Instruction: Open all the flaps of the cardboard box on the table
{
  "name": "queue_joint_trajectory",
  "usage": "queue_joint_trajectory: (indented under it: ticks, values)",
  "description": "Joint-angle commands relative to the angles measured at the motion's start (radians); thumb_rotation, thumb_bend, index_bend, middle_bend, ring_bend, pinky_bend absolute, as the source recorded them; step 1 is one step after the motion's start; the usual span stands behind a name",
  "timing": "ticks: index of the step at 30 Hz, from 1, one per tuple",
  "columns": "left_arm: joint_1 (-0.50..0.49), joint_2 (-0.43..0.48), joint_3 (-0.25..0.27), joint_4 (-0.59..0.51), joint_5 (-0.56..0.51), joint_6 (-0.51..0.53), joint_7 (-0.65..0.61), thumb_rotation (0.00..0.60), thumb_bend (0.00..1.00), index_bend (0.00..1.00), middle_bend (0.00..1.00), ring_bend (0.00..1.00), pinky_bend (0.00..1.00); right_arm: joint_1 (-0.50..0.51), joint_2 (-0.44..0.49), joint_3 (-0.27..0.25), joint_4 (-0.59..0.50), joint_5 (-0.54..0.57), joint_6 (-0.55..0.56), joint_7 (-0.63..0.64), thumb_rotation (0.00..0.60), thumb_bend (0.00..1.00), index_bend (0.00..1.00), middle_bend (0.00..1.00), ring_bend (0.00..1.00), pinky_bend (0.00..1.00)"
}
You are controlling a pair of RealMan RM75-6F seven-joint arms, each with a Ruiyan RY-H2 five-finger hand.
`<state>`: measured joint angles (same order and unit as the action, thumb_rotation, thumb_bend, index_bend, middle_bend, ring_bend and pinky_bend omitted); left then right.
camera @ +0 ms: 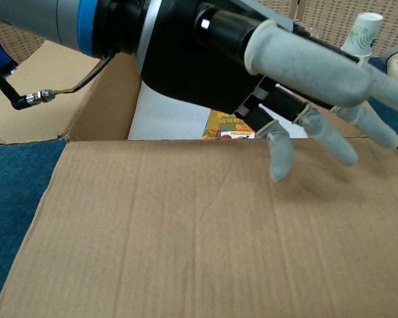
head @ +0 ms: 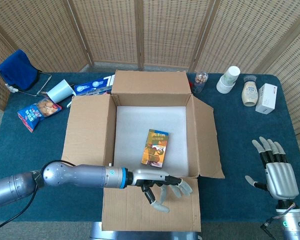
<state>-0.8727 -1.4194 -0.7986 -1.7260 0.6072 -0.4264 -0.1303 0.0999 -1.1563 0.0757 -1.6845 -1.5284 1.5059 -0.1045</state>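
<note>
Four flaps: all folded outward on the box (head: 150, 135), mid-table on the blue cloth (head: 240, 145).
Near flap (head: 152, 210): lies flat toward the robot, fills the lower chest view (camera: 205, 232).
Left hand (head: 162, 186): over the near flap just past the box's front edge, fingers (camera: 305, 66) spread & partly bent, holding nothing; whether fingertips touch the cardboard can't be told.
Left arm (head: 75, 175): silver w/ blue ring, reaching in from lower left.
Right hand (head: 275, 172): well apart from the box at the table's right edge, palm-back up, fingers apart, empty.
Inside box: white liner, small yellow pack (head: 155, 147) lying flat near centre; also seen in chest view (camera: 231, 126) behind the hand.
Left flap (head: 87, 130): spread out flat.
Right flap (head: 207, 137): angled outward.
Far flap (head: 150, 82): tilted back.
Left of box: snack bag (head: 37, 112), white cup (head: 60, 91) on its side, blue-white pack (head: 92, 86), blue fabric (head: 17, 67) on a wire stand.
Right of box: small jar (head: 201, 81), paper cup (head: 229, 79), bottle (head: 249, 92), white carton (head: 266, 98).
Backdrop: woven folding screens (head: 155, 30).
</note>
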Motion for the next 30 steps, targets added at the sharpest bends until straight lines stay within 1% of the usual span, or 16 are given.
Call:
queue_joint_trajectory:
  ticks: [1, 3, 5, 6, 9, 11, 13, 14, 16, 17, 19, 21, 23, 24, 28, 30]
  values:
    - [-0.011, 0.007, 0.017, -0.004, 0.018, 0.024, -0.008, 0.514, 0.2, 0.13, 0.18, 0.23, 0.49, 0.0, 0.0, -0.001, 0.001, -0.001, -0.001, 0.001, 0.6, 0.0, 0.09, 0.06, 0.0, 0.06]
    - [-0.008, 0.015, 0.011, -0.017, 0.028, 0.043, -0.004, 0.511, 0.2, 0.14, 0.18, 0.23, 0.44, 0.0, 0.001, -0.001, 0.0, -0.001, -0.001, 0.002, 0.6, 0.0, 0.09, 0.06, 0.0, 0.06]
    - [0.006, 0.026, -0.002, -0.04, 0.048, 0.081, 0.014, 0.51, 0.2, 0.14, 0.18, 0.23, 0.43, -0.001, 0.002, 0.0, 0.0, -0.001, 0.001, 0.003, 0.6, 0.0, 0.09, 0.06, 0.0, 0.06]
    - [0.016, 0.033, -0.007, -0.056, 0.065, 0.111, 0.028, 0.505, 0.2, 0.15, 0.18, 0.22, 0.43, -0.001, 0.002, 0.0, 0.0, -0.001, 0.001, 0.005, 0.6, 0.0, 0.09, 0.06, 0.0, 0.06]
    - [0.05, 0.064, -0.012, -0.113, 0.121, 0.208, 0.064, 0.499, 0.2, 0.16, 0.18, 0.21, 0.36, -0.001, 0.003, 0.001, -0.001, -0.002, 0.002, 0.007, 0.6, 0.0, 0.09, 0.06, 0.0, 0.06]
    - [0.076, 0.089, -0.01, -0.149, 0.157, 0.272, 0.08, 0.502, 0.2, 0.16, 0.17, 0.21, 0.36, -0.001, 0.003, 0.0, -0.001, -0.002, 0.002, 0.007, 0.6, 0.0, 0.09, 0.06, 0.0, 0.06]
    - [0.113, 0.133, -0.004, -0.183, 0.218, 0.356, 0.117, 0.505, 0.2, 0.17, 0.16, 0.19, 0.35, -0.002, 0.002, 0.0, -0.002, -0.005, 0.003, 0.006, 0.6, 0.0, 0.09, 0.06, 0.0, 0.06]
    - [0.144, 0.162, 0.007, -0.216, 0.253, 0.415, 0.136, 0.502, 0.2, 0.17, 0.15, 0.18, 0.33, -0.002, 0.002, -0.001, -0.003, -0.007, 0.004, 0.005, 0.6, 0.0, 0.09, 0.06, 0.0, 0.06]
    - [0.196, 0.208, 0.024, -0.262, 0.312, 0.518, 0.168, 0.502, 0.2, 0.17, 0.13, 0.16, 0.25, -0.004, 0.002, -0.001, -0.005, -0.011, 0.011, 0.004, 0.6, 0.0, 0.09, 0.06, 0.0, 0.06]
    - [0.214, 0.221, 0.03, -0.277, 0.33, 0.552, 0.177, 0.5, 0.2, 0.17, 0.12, 0.15, 0.2, -0.004, 0.002, 0.0, -0.006, -0.013, 0.014, 0.004, 0.6, 0.0, 0.09, 0.06, 0.0, 0.06]
    - [0.272, 0.27, 0.054, -0.322, 0.38, 0.655, 0.196, 0.504, 0.2, 0.17, 0.11, 0.13, 0.14, -0.008, 0.001, 0.0, -0.008, -0.019, 0.024, 0.0, 0.6, 0.0, 0.1, 0.06, 0.0, 0.07]
    - [0.311, 0.31, 0.073, -0.35, 0.412, 0.717, 0.209, 0.509, 0.2, 0.18, 0.1, 0.11, 0.12, -0.01, 0.0, 0.0, -0.01, -0.021, 0.029, -0.006, 0.6, 0.0, 0.1, 0.06, 0.0, 0.08]
    - [0.364, 0.362, 0.099, -0.384, 0.465, 0.807, 0.234, 0.51, 0.2, 0.18, 0.1, 0.11, 0.11, -0.011, -0.001, -0.001, -0.013, -0.022, 0.03, -0.018, 0.6, 0.0, 0.1, 0.06, 0.0, 0.08]
    - [0.411, 0.401, 0.118, -0.406, 0.509, 0.875, 0.265, 0.514, 0.2, 0.18, 0.09, 0.1, 0.1, -0.012, -0.003, -0.002, -0.015, -0.023, 0.03, -0.028, 0.6, 0.0, 0.1, 0.06, 0.0, 0.08]
    - [0.523, 0.468, 0.186, -0.469, 0.629, 1.054, 0.306, 0.526, 0.2, 0.18, 0.08, 0.1, 0.1, -0.014, -0.009, 0.001, -0.022, -0.022, 0.038, -0.059, 0.6, 0.0, 0.09, 0.05, 0.0, 0.07]
    - [0.583, 0.494, 0.229, -0.49, 0.699, 1.144, 0.314, 0.528, 0.2, 0.18, 0.07, 0.09, 0.09, -0.018, -0.012, 0.003, -0.027, -0.016, 0.044, -0.08, 0.6, 0.0, 0.09, 0.03, 0.0, 0.04]
